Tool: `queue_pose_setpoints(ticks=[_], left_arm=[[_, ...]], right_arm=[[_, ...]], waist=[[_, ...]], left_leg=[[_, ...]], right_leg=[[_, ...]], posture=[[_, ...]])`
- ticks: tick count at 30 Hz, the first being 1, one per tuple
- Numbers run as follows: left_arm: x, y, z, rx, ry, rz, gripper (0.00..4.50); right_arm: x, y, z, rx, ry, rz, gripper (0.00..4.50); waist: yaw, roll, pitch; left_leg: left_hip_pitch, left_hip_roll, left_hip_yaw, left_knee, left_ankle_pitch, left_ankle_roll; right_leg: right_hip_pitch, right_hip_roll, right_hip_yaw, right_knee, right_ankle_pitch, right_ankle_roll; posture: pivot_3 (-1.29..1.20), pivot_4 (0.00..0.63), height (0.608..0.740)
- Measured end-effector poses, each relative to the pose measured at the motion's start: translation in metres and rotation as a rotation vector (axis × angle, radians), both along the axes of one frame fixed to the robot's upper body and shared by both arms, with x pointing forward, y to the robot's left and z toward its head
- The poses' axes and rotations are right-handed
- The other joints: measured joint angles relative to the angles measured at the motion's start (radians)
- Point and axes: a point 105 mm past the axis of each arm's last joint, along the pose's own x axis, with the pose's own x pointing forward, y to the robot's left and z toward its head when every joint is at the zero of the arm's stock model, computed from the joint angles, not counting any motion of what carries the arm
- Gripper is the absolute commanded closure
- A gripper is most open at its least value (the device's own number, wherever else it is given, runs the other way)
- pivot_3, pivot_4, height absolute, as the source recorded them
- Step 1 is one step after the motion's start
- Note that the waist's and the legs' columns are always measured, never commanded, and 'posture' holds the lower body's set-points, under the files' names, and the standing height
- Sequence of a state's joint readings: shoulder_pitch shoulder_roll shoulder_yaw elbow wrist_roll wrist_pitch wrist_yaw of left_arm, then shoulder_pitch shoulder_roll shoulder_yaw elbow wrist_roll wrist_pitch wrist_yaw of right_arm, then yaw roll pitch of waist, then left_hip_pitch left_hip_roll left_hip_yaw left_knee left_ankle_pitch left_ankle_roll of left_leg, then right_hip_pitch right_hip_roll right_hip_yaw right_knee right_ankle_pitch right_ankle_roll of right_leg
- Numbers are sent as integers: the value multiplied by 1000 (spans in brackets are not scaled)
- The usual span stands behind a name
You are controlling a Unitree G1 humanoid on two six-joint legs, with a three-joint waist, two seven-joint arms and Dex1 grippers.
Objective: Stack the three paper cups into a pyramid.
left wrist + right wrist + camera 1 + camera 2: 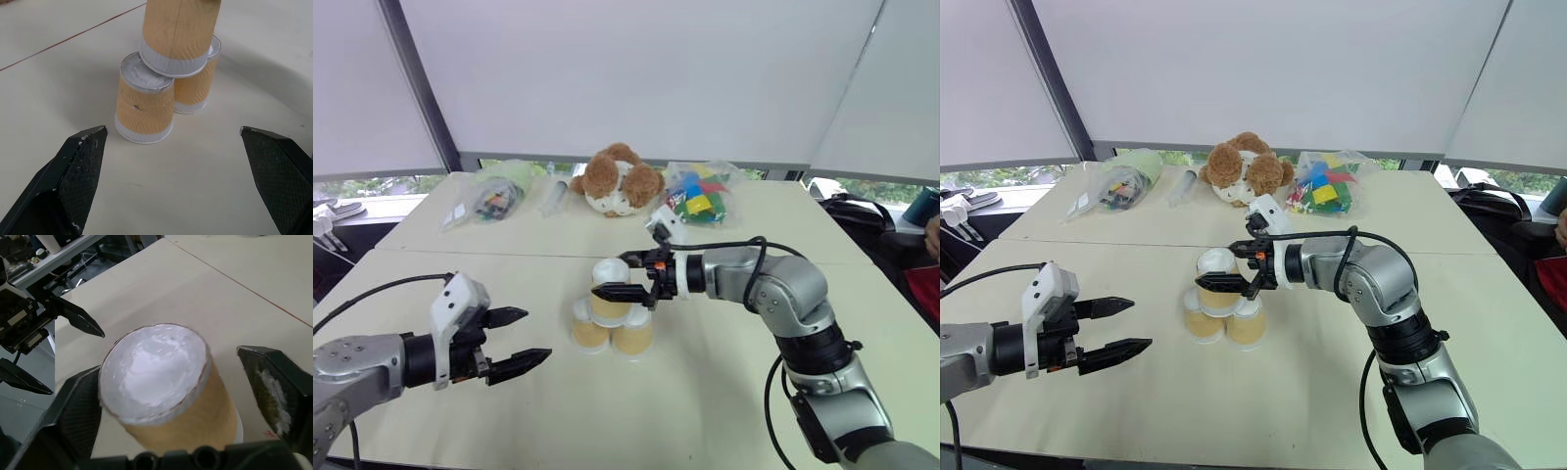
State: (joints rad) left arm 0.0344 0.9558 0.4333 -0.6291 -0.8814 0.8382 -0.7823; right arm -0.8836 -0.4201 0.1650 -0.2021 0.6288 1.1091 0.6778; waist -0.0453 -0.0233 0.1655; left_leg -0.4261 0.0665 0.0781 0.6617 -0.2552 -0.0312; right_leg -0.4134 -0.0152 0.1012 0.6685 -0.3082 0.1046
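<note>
Three tan-yellow paper cups stand as a pyramid on the cream table [724,392]. Two base cups [588,331] [633,334] sit side by side, and the third cup [607,307] rests on their white ends. My right gripper [611,275] reaches in from the right and brackets the top cup. It is open: in the right wrist view one finger [274,382] stands clear of the cup's side [195,416]. My left gripper [536,334] is open and empty, low over the table to the left of the cups, pointing at them.
A brown-and-white teddy bear [619,181] sits at the back of the table. On either side of it lie a clear bag of small items [489,196] and a bag of coloured blocks [697,196]. A seam between table halves [460,253] runs behind the cups.
</note>
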Motion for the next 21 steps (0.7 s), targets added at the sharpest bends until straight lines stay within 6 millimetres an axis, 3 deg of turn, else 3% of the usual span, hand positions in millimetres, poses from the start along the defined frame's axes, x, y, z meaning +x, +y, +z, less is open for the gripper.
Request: queue_pose_setpoints(ticks=[7, 14, 18, 21], left_arm=[[4, 5, 0, -16, 8, 23, 0], [10, 12, -1, -18, 19, 39, 0], [11, 16, -4, -24, 38, 40, 0], [10, 17, -5, -23, 48, 38, 0]], right_arm=[[4, -10, 11, 12, -46, -25, 35], [-8, -26, 62, 201, -87, 34, 35], [-19, -44, 71, 207, -119, 47, 35], [-21, -81, 59, 141, -112, -14, 35]], waist=[[1, 0, 0], [0, 0, 0], [3, 0, 0], [7, 0, 0]], left_leg=[[0, 0, 0, 0, 0, 0], [0, 0, 0, 0, 0, 0], [0, 0, 0, -1, 0, 0], [0, -1, 0, -1, 0, 0]], right_leg=[[0, 0, 0, 0, 0, 0], [0, 0, 0, 0, 0, 0], [0, 0, 0, -1, 0, 0], [1, -1, 0, -3, 0, 0]], posture=[[0, 150, 740], [0, 150, 740], [0, 150, 740], [0, 150, 740]])
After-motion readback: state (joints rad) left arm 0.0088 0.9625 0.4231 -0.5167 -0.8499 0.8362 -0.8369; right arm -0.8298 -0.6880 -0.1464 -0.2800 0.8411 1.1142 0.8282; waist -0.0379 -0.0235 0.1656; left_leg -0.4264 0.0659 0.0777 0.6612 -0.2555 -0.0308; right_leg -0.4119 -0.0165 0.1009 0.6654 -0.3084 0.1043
